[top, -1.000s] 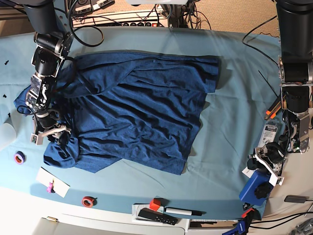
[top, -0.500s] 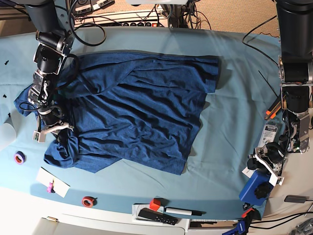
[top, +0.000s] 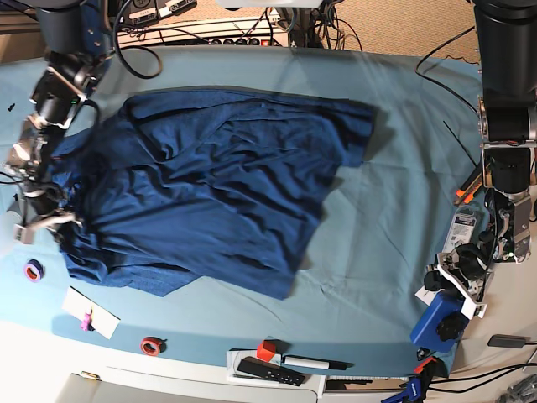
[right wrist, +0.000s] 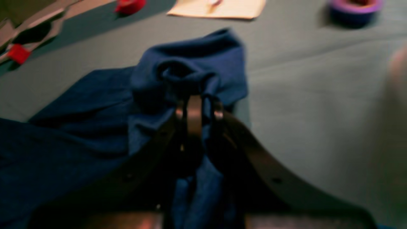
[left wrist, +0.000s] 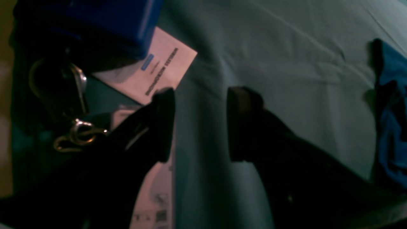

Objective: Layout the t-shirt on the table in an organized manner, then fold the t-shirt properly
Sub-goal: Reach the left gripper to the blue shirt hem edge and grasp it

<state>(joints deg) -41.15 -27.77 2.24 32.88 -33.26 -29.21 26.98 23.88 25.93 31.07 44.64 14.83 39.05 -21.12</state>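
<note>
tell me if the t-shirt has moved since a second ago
Yes. The t-shirt slid toward the base view's left, nearer the purple tape roll, dragged by the right gripper.

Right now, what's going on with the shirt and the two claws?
Right gripper shut on t-shirt. Left gripper open, empty. Purple tape roll nearby.

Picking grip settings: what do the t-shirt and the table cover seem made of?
The t-shirt: soft navy knit, probably cotton jersey; matte, heathered, bunching in limp folds at the right gripper. The table cover: thin, smooth light teal cloth, matte, with shallow creases; exact fibre unclear.
</note>
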